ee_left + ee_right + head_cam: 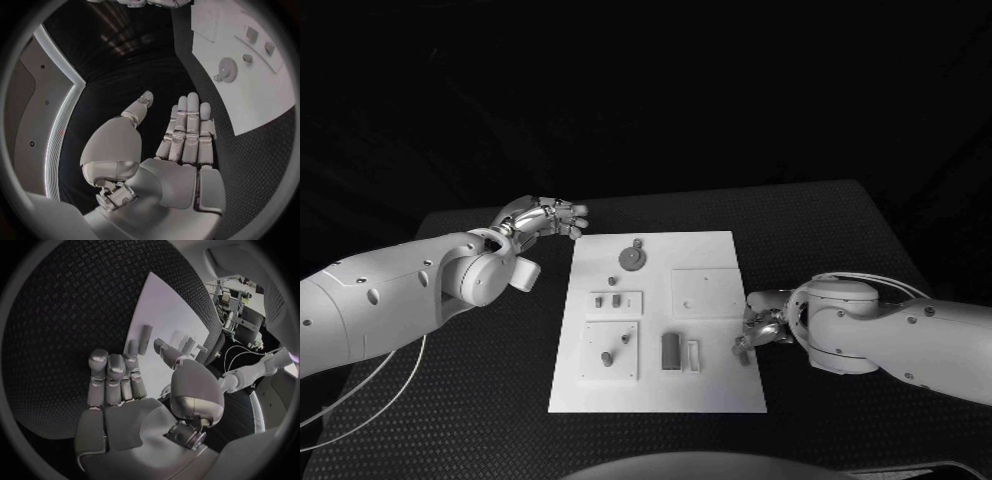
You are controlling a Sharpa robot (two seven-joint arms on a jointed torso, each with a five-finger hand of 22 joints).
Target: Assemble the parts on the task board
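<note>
White and flat, the rectangular task board (661, 320) lies mid-desk, and the small upright grey pieces (681, 352) stand on its left side. The silver right hand (762, 325) touches the near right edge, fingers loosely spread and holding nothing. The silver left hand (545, 217) hovers off the far left corner, fingers straight and empty.

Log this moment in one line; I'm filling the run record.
left hand: open, off task board | right hand: open, at board edge | gear: on board

White task board (711, 250) at frame centre — grey parts (630, 257) on it. The table (473, 400) around it is black with a fine woven texture — both hands (545, 217) silver, arms (380, 300) white.
</note>
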